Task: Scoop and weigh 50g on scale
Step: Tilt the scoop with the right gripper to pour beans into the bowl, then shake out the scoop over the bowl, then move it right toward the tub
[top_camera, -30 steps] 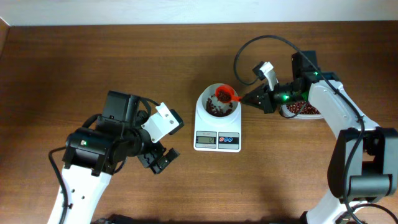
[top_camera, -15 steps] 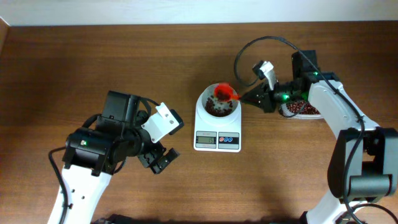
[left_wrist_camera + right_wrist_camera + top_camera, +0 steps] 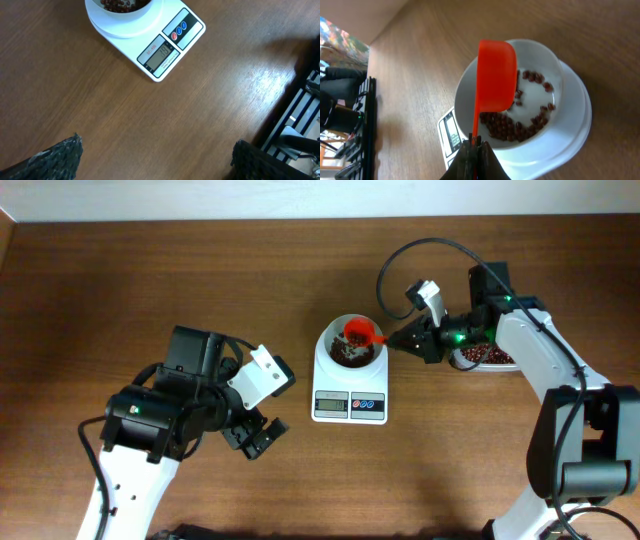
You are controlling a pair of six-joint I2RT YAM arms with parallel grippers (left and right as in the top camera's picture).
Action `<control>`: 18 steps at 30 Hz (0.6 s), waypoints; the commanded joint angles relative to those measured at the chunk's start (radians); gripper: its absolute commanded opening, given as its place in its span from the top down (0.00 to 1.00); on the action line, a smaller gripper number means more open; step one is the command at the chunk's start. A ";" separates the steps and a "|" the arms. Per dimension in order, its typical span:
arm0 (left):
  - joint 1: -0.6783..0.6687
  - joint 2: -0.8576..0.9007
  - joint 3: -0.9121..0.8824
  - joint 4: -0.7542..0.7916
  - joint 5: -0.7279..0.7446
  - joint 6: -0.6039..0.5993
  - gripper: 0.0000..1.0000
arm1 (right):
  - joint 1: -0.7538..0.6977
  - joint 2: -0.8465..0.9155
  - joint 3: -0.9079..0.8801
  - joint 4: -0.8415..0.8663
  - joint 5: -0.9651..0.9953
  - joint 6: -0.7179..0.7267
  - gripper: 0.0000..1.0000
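hovering over the bowl (image 3: 330,338) rim, red scoop (image 3: 359,332).

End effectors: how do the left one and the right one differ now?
The left end effector is open and empty; the right end effector is shut on the handle of the red scoop. The left hangs over bare table; the right holds the scoop over the bowl on the scale. Both have dark fingers.

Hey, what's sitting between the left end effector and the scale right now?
Nothing: only bare table lies between the left end effector and the scale, as the overhead and left wrist views show.
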 commanded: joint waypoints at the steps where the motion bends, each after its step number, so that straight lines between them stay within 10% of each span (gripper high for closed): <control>1: 0.006 -0.003 0.015 -0.001 0.014 0.015 0.01 | 0.005 -0.024 0.001 -0.042 -0.066 -0.062 0.96; 18: 0.006 -0.003 0.015 -0.001 0.014 0.015 0.01 | 0.016 -0.083 0.061 -0.161 0.018 -0.072 0.96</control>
